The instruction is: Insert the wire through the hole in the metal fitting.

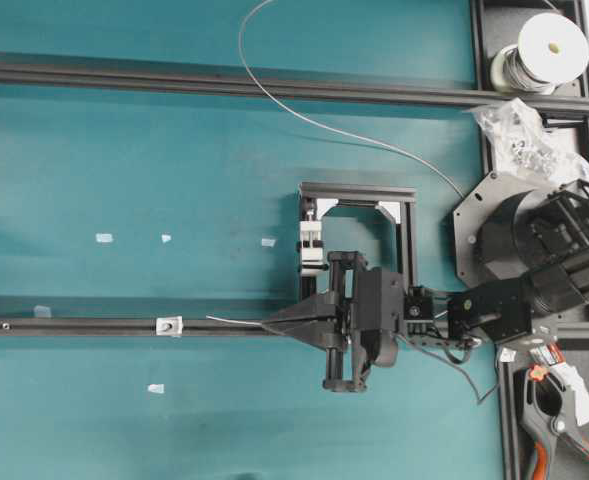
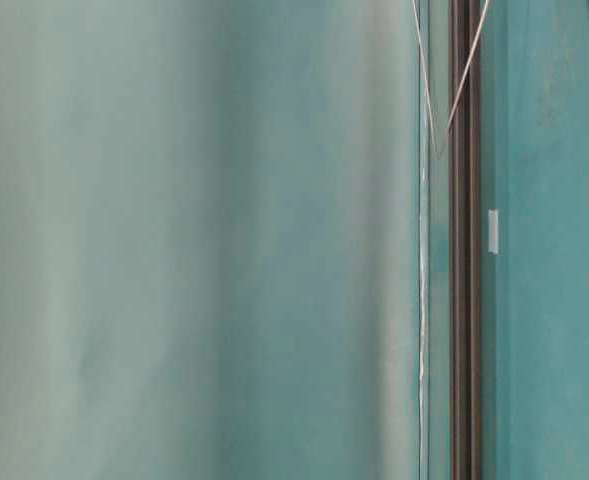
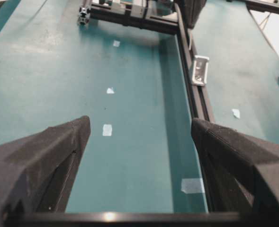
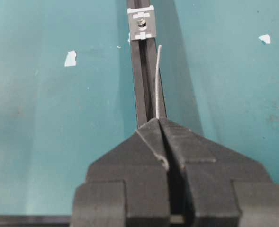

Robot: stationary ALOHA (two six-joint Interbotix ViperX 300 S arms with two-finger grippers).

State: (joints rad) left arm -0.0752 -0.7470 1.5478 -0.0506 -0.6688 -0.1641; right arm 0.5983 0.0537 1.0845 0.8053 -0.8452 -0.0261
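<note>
- In the right wrist view, the right gripper (image 4: 159,124) is seen closest, pressed together and pinching the wire (image 4: 157,80).
- A short bit of wire is seen poking out past the tips, bent a little to one side.
- The metal fitting (image 4: 141,23) is found farther along the dark rail (image 4: 141,85), on the desk (image 4: 44,118).
- The wire tip is kept apart from the fitting, so the hole has not been reached yet.
- The job is judged as about half done: the wire is held, but lining up and pushing through are left.
- The left gripper (image 3: 139,137) is spread wide and nothing is held in it.
</note>
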